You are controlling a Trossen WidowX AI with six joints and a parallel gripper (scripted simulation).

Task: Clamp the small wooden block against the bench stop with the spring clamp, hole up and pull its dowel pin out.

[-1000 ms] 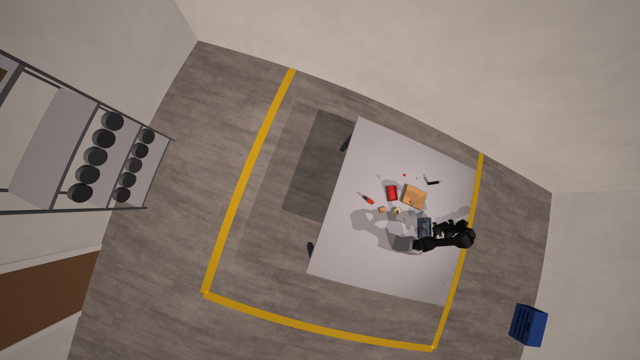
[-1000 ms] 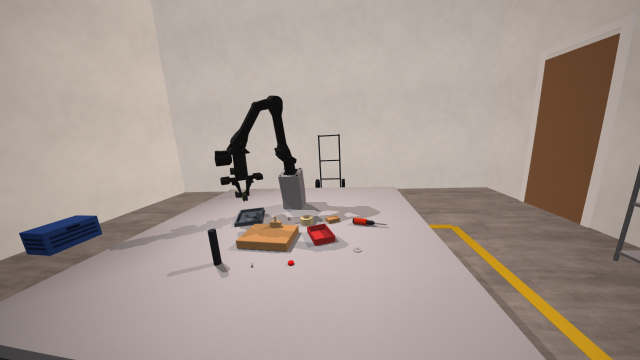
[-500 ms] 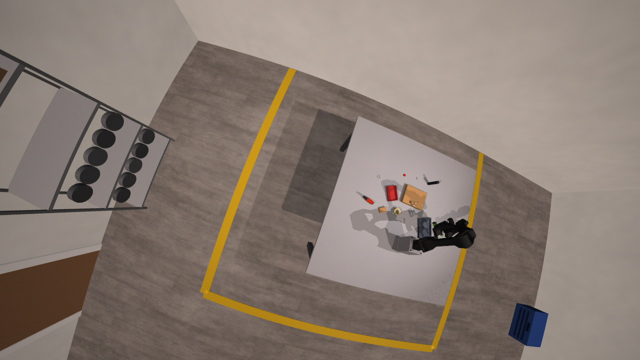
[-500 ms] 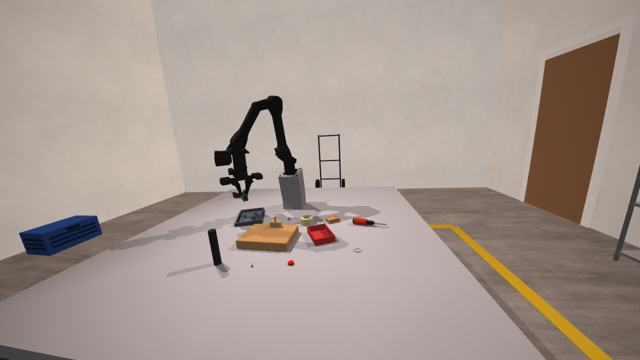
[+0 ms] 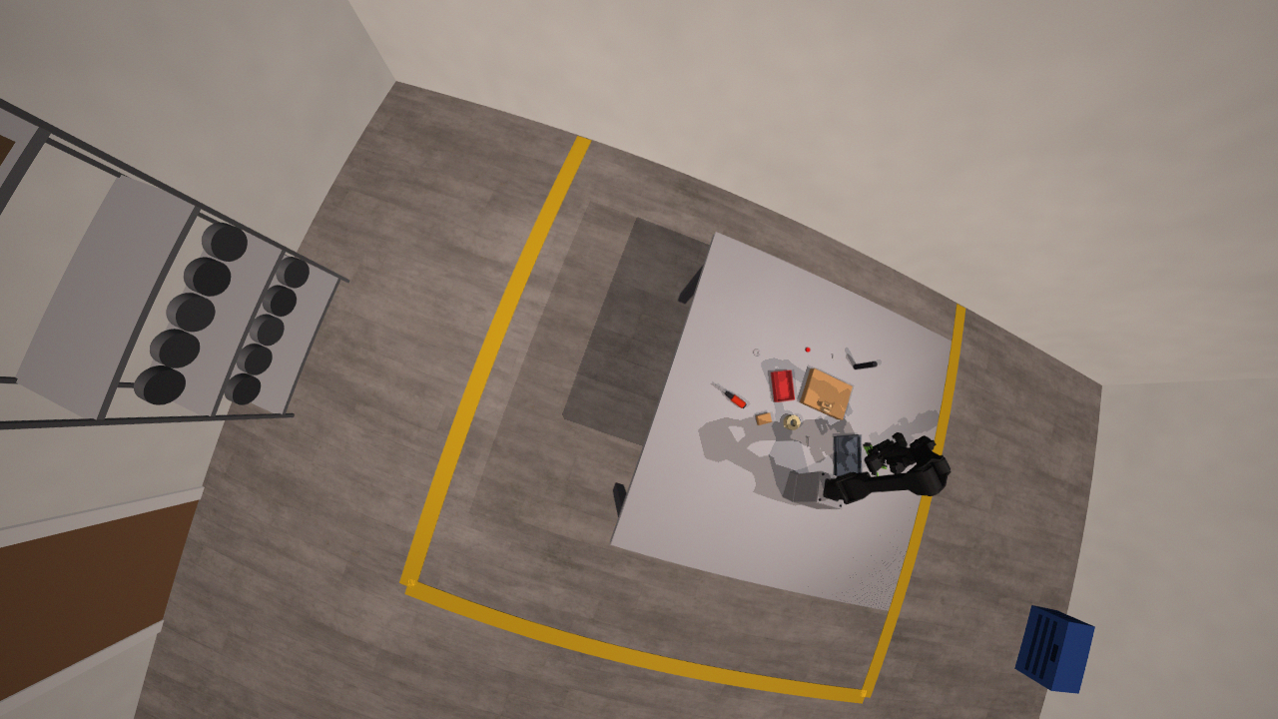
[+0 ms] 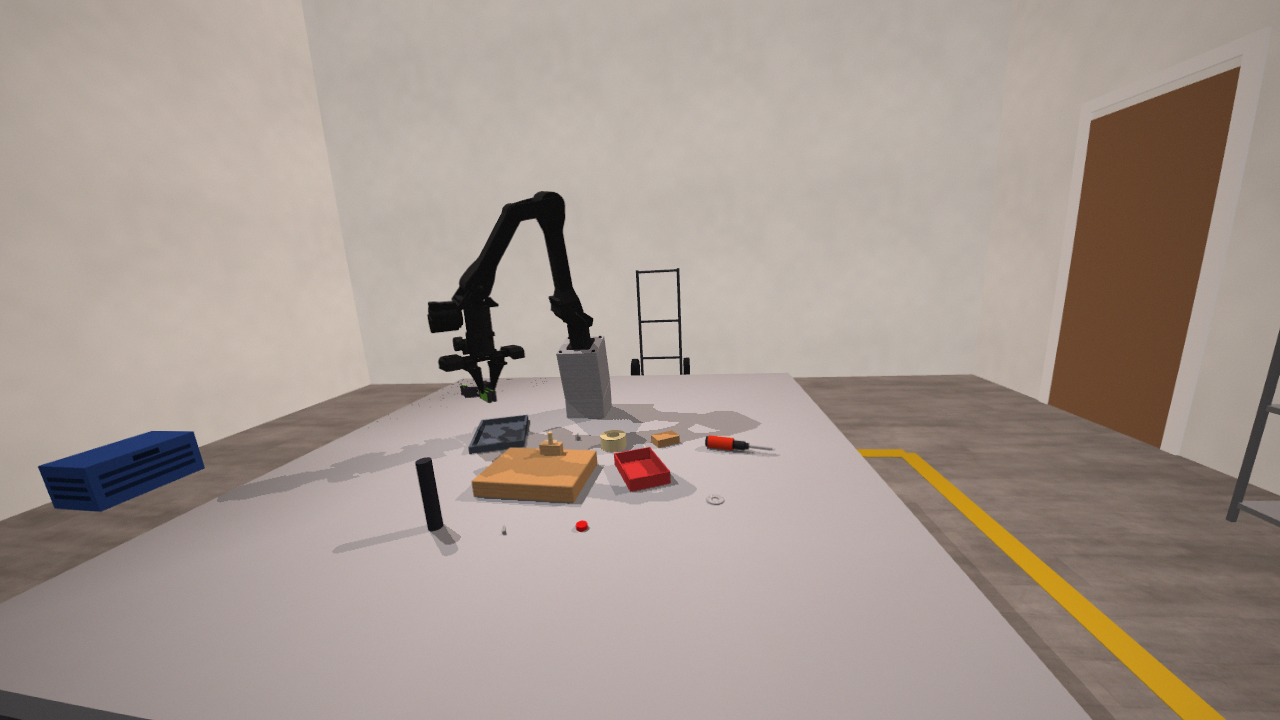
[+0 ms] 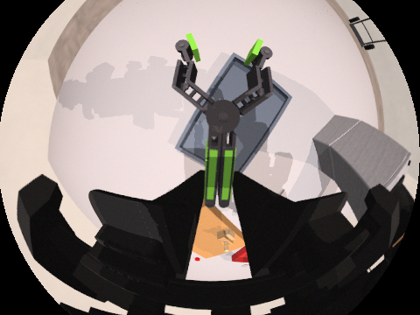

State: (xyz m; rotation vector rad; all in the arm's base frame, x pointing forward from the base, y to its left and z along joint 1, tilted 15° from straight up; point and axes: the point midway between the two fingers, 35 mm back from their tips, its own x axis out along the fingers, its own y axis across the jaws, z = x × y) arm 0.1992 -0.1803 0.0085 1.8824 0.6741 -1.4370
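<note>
My gripper [image 6: 483,383] hangs high above the table's far left, over a grey tray [image 6: 499,433]. It is shut on the green handles of the black spring clamp [image 7: 222,122], whose two green-tipped jaws stand spread apart and point down and away from me. The wooden board [image 6: 535,474] lies in the middle of the table, in front of the tray. The small wooden block [image 6: 549,446] sits on its far edge with the dowel pin [image 6: 549,436] standing up in it. The board also shows between my fingers in the wrist view [image 7: 219,240]. I cannot make out the bench stop.
A red tray [image 6: 641,468], a tape roll [image 6: 613,439], a small wooden piece [image 6: 665,438] and a red-handled screwdriver [image 6: 733,443] lie right of the board. A black cylinder [image 6: 430,494] stands at its front left. The arm's grey pedestal [image 6: 583,380] stands behind.
</note>
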